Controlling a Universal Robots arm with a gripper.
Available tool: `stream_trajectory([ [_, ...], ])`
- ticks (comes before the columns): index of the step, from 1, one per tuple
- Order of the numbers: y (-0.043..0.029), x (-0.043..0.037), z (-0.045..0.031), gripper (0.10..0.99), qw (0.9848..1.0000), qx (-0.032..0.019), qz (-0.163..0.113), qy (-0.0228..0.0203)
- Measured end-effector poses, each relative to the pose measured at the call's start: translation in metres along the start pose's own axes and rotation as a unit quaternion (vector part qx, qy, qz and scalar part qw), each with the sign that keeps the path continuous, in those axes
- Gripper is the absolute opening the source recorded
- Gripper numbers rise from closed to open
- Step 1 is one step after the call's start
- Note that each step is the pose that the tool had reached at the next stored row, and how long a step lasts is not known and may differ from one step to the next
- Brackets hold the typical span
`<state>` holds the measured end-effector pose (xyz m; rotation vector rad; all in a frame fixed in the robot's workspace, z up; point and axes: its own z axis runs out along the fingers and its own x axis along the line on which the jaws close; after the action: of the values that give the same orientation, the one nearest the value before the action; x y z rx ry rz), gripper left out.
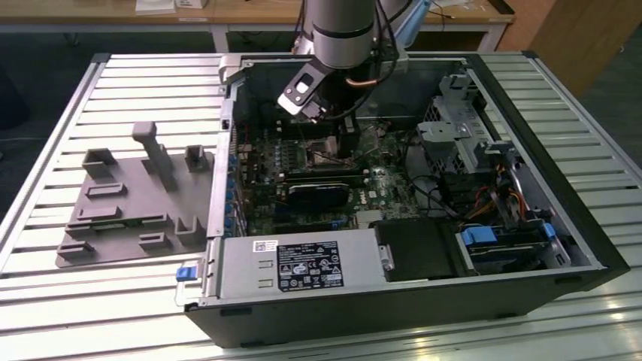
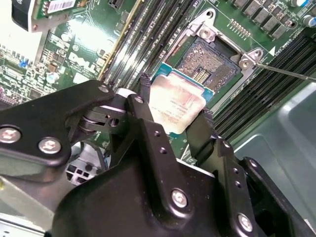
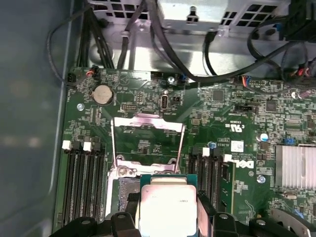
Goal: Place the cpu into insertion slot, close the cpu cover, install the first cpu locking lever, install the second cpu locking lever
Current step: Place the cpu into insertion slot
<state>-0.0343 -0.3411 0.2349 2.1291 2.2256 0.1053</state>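
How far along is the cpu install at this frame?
Nothing is finished yet. In hand: the gripper has its jaws shut on the cpu, held just over the insertion slot, which is bare with its contacts showing. Left: seating the chip, closing the cpu cover, which stands swung open in the first wrist view, and both locking levers; one lever rod sticks out free.

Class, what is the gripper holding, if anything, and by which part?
The gripper holds the cpu, pinched by two opposite edges, near the insertion slot.
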Motion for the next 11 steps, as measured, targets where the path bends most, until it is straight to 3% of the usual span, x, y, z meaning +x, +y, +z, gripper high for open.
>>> stream_trajectory([
  [11, -0.0054, 0.0074, 0.0046, 0.537, 1.0, 0.0, 0.005, -0.0004],
])
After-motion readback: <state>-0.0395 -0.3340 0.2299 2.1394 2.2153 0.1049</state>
